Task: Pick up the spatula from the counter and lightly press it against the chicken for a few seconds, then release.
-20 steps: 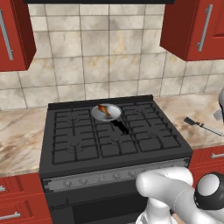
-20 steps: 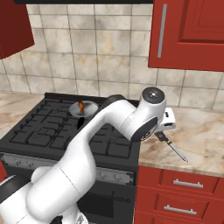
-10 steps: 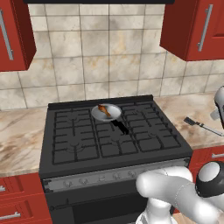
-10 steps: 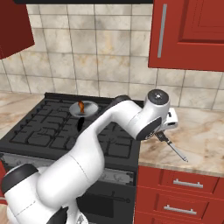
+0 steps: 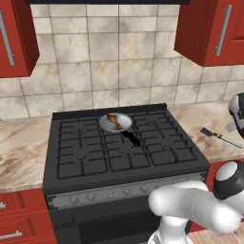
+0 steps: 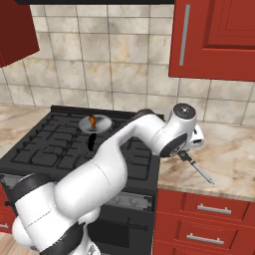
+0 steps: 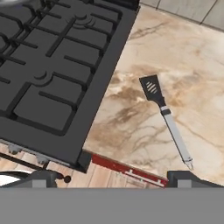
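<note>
Spatula [image 7: 166,114] flat on counter [image 7: 131,127], centre-right of hand view, blade twd upper left. Gripper [image 7: 114,178] fingers spread wide, holding nothing. Looks light, stiff, thin; handle prob slick, so grab mid-handle.

The arm [image 6: 119,154] has swung slightly right in the right base view, bringing the claw [image 7: 114,176] closer over the spatula [image 7: 165,113] on the counter [image 7: 131,87]. Its lower links have turned, baring a dark joint at the lower left. In the left base view, the dark elbow joint sits higher than a second ago.
</note>
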Robot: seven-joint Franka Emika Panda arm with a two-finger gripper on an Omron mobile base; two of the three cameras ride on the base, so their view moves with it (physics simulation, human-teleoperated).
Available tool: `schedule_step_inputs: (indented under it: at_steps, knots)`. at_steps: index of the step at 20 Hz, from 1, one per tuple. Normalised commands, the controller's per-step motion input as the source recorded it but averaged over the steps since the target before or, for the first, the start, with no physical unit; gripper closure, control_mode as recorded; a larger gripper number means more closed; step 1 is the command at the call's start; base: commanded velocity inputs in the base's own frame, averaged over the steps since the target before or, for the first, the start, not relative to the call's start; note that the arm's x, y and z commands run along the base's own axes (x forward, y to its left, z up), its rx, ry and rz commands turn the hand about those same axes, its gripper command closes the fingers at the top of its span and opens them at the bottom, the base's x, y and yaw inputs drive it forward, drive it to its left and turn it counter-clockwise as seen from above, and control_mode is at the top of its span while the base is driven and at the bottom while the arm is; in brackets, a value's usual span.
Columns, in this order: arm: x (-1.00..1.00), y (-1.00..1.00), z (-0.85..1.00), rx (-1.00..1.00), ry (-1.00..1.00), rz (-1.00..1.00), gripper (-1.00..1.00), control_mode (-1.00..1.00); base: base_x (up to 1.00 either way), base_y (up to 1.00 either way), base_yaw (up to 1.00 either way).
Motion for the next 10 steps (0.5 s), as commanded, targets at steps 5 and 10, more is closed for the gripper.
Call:
schedule_step_inputs:
  at_steps: [5, 10]
  knots:
    - [0.21, -0.1, -0.24, 0.0, 0.07, 0.04, -1.0, -1.0, 0.0, 0.0, 0.0]
    - [0.11, -0.15, -0.25, 0.0, 0.02, 0.05, -1.0, -1.0, 0.0, 0.0, 0.0]
